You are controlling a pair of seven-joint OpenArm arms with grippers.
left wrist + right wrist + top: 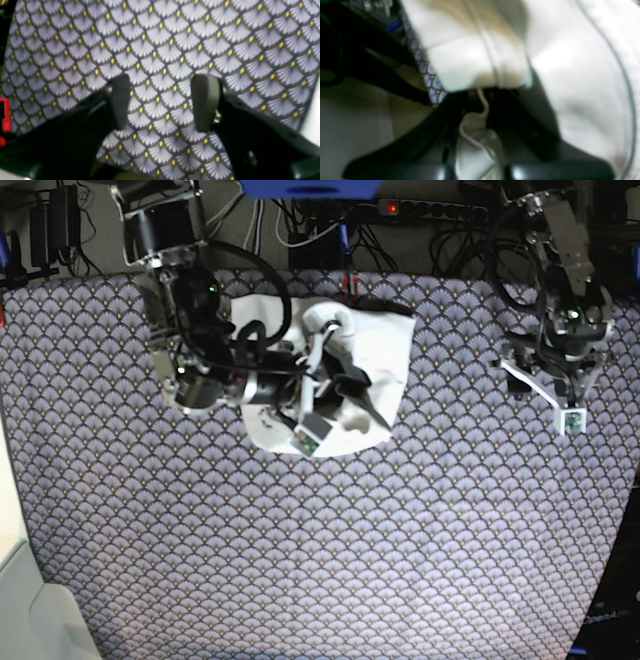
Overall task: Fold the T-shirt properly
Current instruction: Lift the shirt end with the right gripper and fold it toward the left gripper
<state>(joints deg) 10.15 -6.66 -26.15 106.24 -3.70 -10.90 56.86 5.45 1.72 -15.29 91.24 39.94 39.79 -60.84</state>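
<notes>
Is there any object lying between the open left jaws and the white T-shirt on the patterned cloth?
No. Between the left gripper and the T-shirt only bare patterned cloth shows. The right gripper already pinches the shirt.

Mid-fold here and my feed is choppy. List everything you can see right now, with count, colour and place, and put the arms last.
T-shirt: one, white, bunched at the table's far middle in the base view.
Tablecloth: one, grey fan pattern with yellow dots, covers the table.
Cables: several, dark, behind the table's far edge.
Right gripper: one, black, shut on a fold of the T-shirt.
Left gripper: one, black, open and empty above bare tablecloth, apart from the shirt.
</notes>
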